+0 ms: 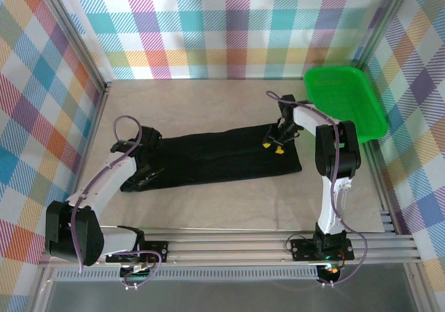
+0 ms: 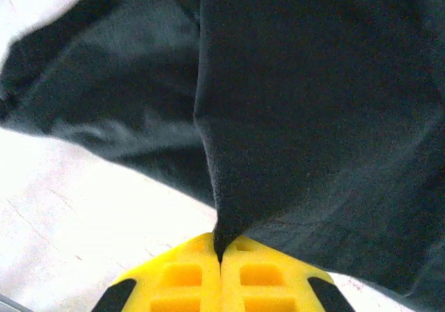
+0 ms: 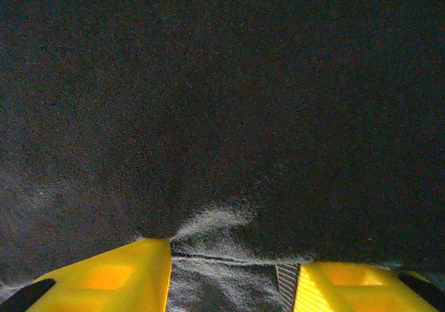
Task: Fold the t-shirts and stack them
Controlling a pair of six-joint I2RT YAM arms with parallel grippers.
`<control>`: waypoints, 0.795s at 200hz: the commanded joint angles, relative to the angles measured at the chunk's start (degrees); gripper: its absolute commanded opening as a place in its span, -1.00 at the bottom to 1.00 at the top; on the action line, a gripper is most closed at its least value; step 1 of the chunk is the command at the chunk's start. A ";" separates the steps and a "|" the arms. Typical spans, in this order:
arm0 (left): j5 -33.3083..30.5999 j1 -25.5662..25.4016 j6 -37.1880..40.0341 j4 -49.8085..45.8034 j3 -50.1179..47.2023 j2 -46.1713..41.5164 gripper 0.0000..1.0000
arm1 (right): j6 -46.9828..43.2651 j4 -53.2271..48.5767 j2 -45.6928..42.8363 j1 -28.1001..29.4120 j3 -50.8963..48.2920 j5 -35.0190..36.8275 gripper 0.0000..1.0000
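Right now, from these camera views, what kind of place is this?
Probably a robot test cell, not a home: a table edged by metal rails, walls in a checked pattern, and a left arm and right arm bolted at the near edge, over a black t-shirt.

The t-shirt (image 1: 215, 156) is soft, matt black cloth with a fine knit grain. The left pincer (image 2: 221, 253) is smooth yellow moulded plastic. The basket (image 1: 345, 100) is glossy green plastic mesh. The worktop (image 1: 208, 208) looks pale and matt; the rails (image 1: 229, 246) are brushed metal.
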 commanded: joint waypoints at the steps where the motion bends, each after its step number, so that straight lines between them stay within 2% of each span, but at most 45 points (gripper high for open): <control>1: -5.47 1.52 3.32 -3.18 2.11 1.03 -1.00 | -0.34 -1.42 1.10 -0.30 0.36 0.13 -0.11; 30: -7.01 2.33 3.16 -2.56 0.33 1.77 -1.00 | -0.10 -1.72 1.42 -0.32 0.77 0.33 -0.11; 73: -7.32 6.30 2.25 1.02 -4.19 4.90 -1.00 | -0.03 -2.04 1.96 -0.28 1.49 0.24 -0.11; 133: -8.97 9.61 5.77 6.34 -0.89 16.04 -1.00 | -0.14 -1.94 2.23 -0.30 1.05 0.34 -0.11; 145: -9.14 9.84 6.05 6.37 0.27 18.46 -0.86 | -0.20 -1.98 2.15 -0.34 1.13 0.21 -0.11; 159: -10.42 10.05 6.45 5.69 1.85 20.18 -0.55 | -0.55 -1.60 1.79 -0.22 1.13 -0.07 -0.10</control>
